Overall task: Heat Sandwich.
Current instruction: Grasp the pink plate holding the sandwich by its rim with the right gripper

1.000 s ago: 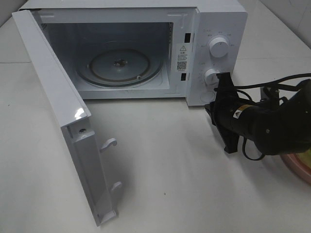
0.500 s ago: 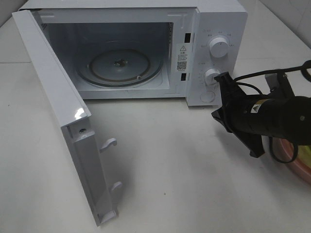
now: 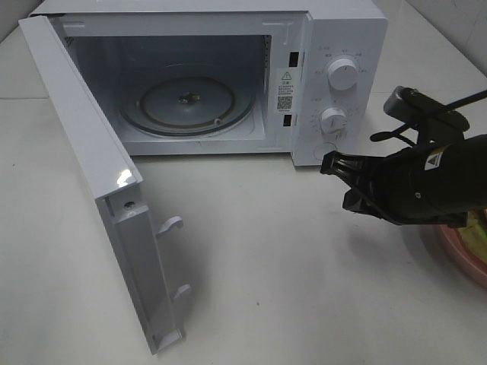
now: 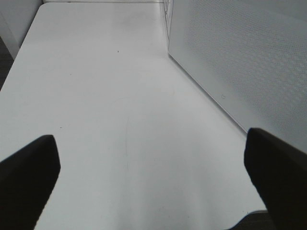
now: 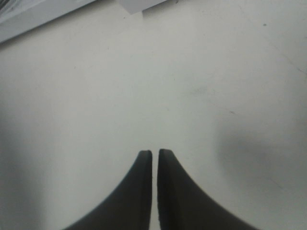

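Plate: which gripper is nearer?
Right. Right gripper hangs just left of the plate, its arm over it; left gripper is outside the high view, beside the microwave.

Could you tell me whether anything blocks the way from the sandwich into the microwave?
Nothing visible does. The microwave door stands open and the glass tray is bare. Only the right claw itself hangs between the sandwich and the opening.

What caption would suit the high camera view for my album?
Black right gripper beside a white microwave, door swung open on a bare round glass turntable.
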`<state>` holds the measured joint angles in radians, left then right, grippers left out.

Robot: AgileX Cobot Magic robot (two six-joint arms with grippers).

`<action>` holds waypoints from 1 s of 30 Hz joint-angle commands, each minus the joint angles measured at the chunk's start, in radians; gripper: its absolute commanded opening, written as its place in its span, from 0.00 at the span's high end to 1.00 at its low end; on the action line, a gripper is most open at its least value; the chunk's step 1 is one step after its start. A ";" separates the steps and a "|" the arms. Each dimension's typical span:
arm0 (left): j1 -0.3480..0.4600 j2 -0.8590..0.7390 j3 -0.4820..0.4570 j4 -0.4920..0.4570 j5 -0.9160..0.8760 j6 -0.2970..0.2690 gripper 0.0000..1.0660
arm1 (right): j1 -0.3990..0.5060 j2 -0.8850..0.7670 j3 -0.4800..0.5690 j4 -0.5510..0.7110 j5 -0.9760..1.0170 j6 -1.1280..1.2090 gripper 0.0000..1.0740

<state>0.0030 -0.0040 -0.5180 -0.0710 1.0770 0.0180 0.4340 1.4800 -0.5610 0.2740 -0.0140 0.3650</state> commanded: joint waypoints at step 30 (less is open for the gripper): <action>-0.005 -0.017 0.001 0.003 -0.005 -0.003 0.06 | -0.176 -0.177 -0.174 -0.339 0.715 -0.281 0.49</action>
<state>0.0030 -0.0040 -0.5180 -0.0710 1.0770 0.0180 0.2780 1.3080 -0.7220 -0.0450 0.6870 0.0870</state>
